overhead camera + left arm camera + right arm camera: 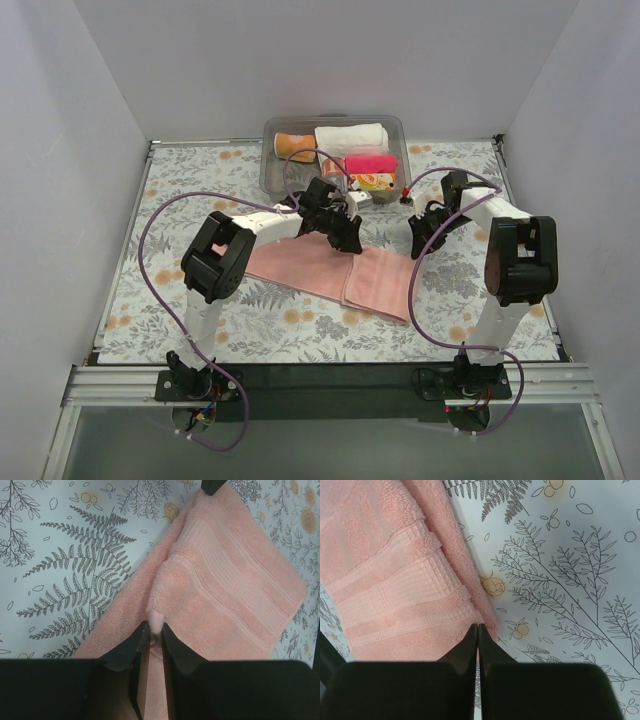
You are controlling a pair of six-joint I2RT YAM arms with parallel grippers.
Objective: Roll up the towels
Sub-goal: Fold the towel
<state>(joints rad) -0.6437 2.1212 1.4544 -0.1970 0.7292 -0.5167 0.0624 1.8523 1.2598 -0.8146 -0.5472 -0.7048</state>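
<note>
Pinching a raised fold of the salmon-pink towel (225,580) between nearly closed jaws, the left gripper (155,627) looks ready to start a roll. The rest lies flat ahead of it on the bench (570,580). The right gripper (478,626), jaws pressed together, sits at the towel's edge, seemingly empty.

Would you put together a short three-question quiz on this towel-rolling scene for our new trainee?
1. True or false: the pink towel is already rolled up.
2. Which gripper pinches a fold of the pink towel: A left, B right, C neither?
3. Fill in: the white roll lies in the clear ____ at the back.
Key: 1 false, it lies flat and folded. 2 A, the left gripper. 3 bin.
</note>
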